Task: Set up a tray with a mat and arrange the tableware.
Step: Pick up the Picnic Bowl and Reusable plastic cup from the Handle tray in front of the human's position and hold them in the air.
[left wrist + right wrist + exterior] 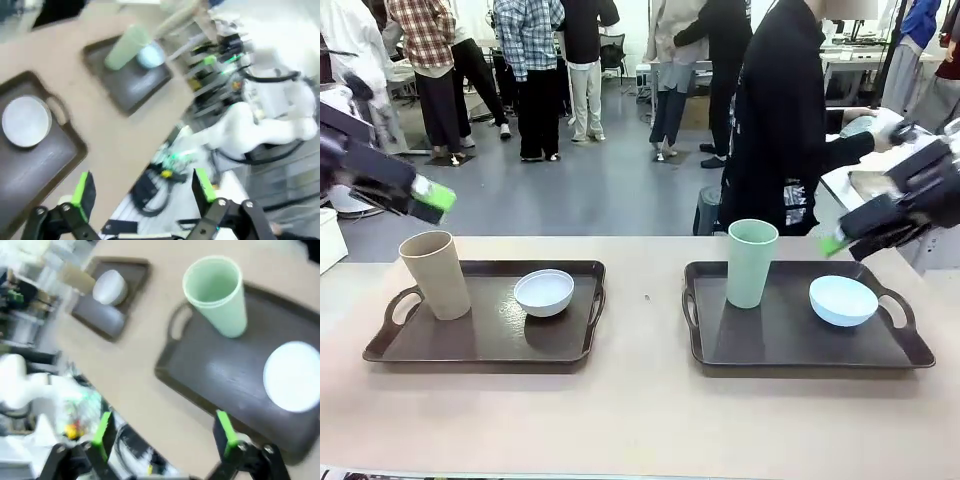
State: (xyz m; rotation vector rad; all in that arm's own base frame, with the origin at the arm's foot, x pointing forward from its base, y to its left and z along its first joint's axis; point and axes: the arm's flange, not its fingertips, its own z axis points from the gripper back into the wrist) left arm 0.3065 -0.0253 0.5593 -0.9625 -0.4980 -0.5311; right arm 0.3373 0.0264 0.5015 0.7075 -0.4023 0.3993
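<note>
Hovering with jaws apart: below the left gripper stand the tan tumbler and white bowl; below the right gripper, the pale green tumbler and light blue bowl. Probably light, stiff, slick; take each by its rim.

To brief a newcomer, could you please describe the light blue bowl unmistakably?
Two dark trays sit on the table; look at the right tray. Its light blue bowl lies right of the pale green tumbler. The left tray holds a white bowl instead.

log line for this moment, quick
left gripper: open, empty | right gripper: open, empty | left tray: tan cup, white bowl | right tray: green cup, blue bowl
</note>
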